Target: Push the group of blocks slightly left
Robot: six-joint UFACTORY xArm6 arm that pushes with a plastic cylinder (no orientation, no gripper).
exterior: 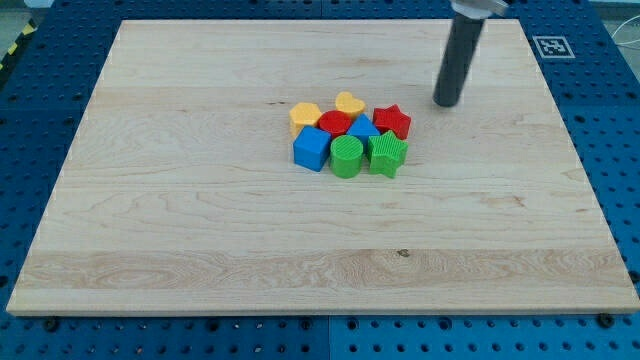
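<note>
Several blocks sit packed together near the board's middle. A yellow hexagon-like block (pixel 305 115) and a yellow heart (pixel 349 103) are at the view's top of the group. A red block (pixel 335 123), a blue triangle-like block (pixel 362 128) and a red star (pixel 392 121) form the middle row. A blue cube (pixel 311 149), a green cylinder (pixel 347 157) and a green star (pixel 387 154) form the bottom row. My tip (pixel 446 103) rests on the board to the view's right of the group, a short gap from the red star, touching no block.
The wooden board (pixel 200 230) lies on a blue perforated table (pixel 620 150). A black-and-white marker tag (pixel 552 45) sits off the board's top right corner.
</note>
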